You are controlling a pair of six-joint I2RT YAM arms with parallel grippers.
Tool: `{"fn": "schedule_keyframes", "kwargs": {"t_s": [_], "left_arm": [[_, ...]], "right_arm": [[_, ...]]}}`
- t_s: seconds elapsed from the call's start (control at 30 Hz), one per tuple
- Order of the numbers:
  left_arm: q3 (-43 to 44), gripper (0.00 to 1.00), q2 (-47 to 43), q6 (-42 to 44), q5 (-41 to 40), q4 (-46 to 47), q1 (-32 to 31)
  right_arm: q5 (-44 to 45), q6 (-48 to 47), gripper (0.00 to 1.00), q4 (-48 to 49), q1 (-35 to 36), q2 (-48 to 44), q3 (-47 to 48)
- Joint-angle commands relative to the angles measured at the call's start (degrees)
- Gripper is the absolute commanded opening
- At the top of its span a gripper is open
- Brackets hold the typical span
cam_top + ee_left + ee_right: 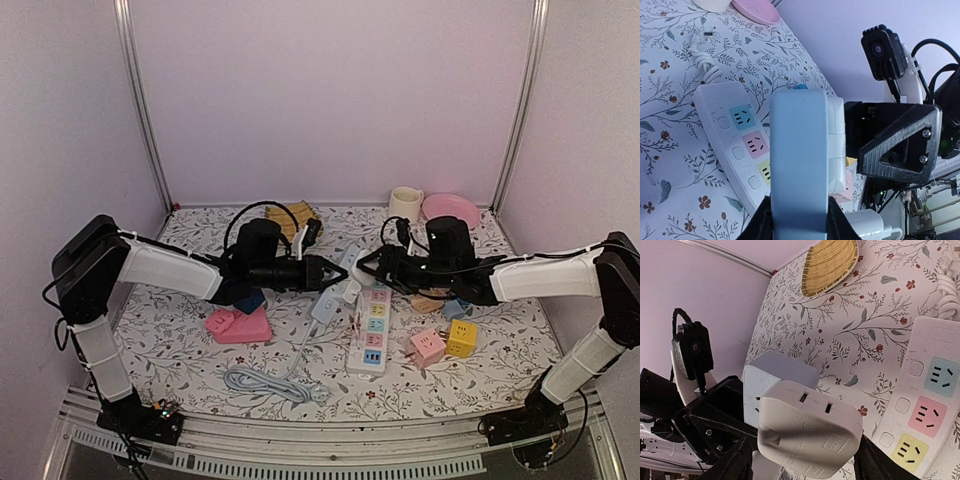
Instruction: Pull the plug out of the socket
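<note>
The socket, a long white power strip with pastel panels (pixel 372 330), lies flat on the table with no plug in it; it also shows in the left wrist view (pixel 725 130) and the right wrist view (pixel 925 400). My left gripper (pixel 335 272) (pixel 800 220) is shut on a slimmer grey-blue strip (pixel 800 160) (pixel 777 372), held above the table. My right gripper (pixel 362 270) (pixel 805 455) is still part open around a white plug (pixel 810 435) (pixel 836 145). The plug sits against the grey-blue strip's face. I cannot tell whether its pins are still in.
The grey-blue strip's cable (pixel 270 385) coils at the front. Pink (pixel 428 347) and yellow (pixel 461 338) cubes lie right of the socket, a pink block (pixel 240 325) to the left. A mug (pixel 405 203), a pink plate (pixel 451 209) and a woven basket (pixel 290 215) stand at the back.
</note>
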Motion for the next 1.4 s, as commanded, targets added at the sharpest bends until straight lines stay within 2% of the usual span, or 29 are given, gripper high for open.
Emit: {"fn": "schedule_keyframes", "kwargs": {"t_s": [0.0, 0.13, 0.27, 0.37, 0.47, 0.7, 0.93, 1.2, 1.37], "left_arm": [[-0.1, 0.00, -2.5, -1.5, 1.1, 5.5, -0.8], [-0.3, 0.00, -2.4, -2.9, 2.9, 7.6, -0.7], [-0.5, 0.00, -0.4, -7.1, 8.3, 14.1, -0.8], [-1.2, 0.00, 1.2, -10.9, 10.8, 19.1, -0.9], [-1.8, 0.00, 1.5, -11.5, 10.7, 19.6, -0.9], [-2.2, 0.00, 0.6, -9.3, 7.4, 15.5, -0.9], [-1.6, 0.00, -0.7, -5.9, 4.4, 11.5, -1.3], [-2.6, 0.00, -2.3, -2.6, 1.4, 8.7, -1.3], [-3.6, 0.00, -3.2, 0.1, -2.7, 5.2, -1.3]], "right_arm": [[1.5, 1.7, 0.74, 3.4, 0.4, -2.3, -2.4], [-0.6, 2.4, 0.76, 7.9, 0.4, -2.3, -4.1], [-3.6, 3.6, 0.75, 15.3, 0.4, -2.1, -6.0], [-4.9, 4.5, 0.71, 19.0, 0.4, -2.5, -7.1], [-4.4, 4.9, 0.68, 21.1, 0.4, -4.1, -8.4], [-2.6, 4.5, 0.50, 20.6, 0.4, -8.3, -9.8], [-3.5, 4.6, 0.35, 20.1, 0.4, -7.7, -9.8], [-5.3, 5.2, 0.06, 20.5, 0.4, -5.7, -8.6], [-9.0, 4.6, 0.04, 24.3, 0.4, -5.8, -8.4]]}}
